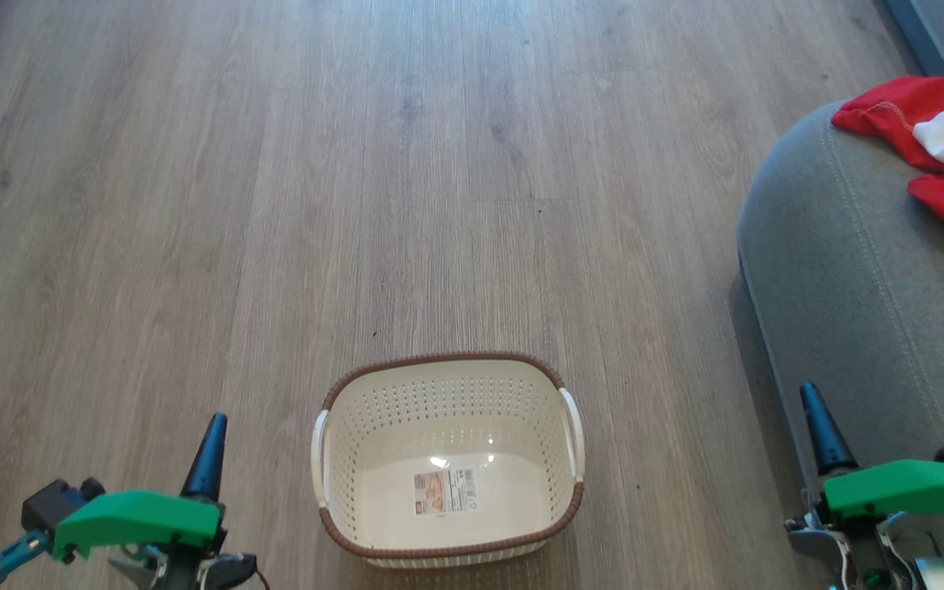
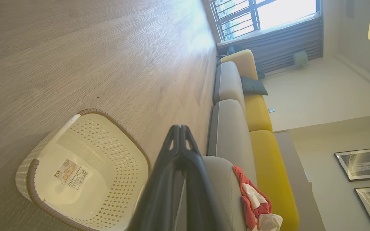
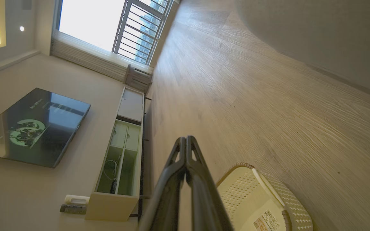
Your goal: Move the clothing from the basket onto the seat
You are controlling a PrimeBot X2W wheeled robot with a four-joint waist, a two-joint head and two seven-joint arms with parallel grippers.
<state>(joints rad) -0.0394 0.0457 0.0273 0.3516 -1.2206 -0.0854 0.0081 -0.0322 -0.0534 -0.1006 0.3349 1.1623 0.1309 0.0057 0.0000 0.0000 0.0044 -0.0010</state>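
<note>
The cream basket with its brown rim stands on the wood floor, low in the middle of the head view; inside it only the label sticker shows. The red and white clothing lies on the grey seat at the right. It also appears in the left wrist view as clothing on the seat. My left gripper is left of the basket, shut and holding nothing. My right gripper hangs before the seat's edge, shut and holding nothing. In the wrist views the left gripper and right gripper show their fingers pressed together.
Bare wood floor stretches ahead of the basket. In the left wrist view a yellow-backed sofa runs toward a window. In the right wrist view a TV hangs on the wall beside a low cabinet.
</note>
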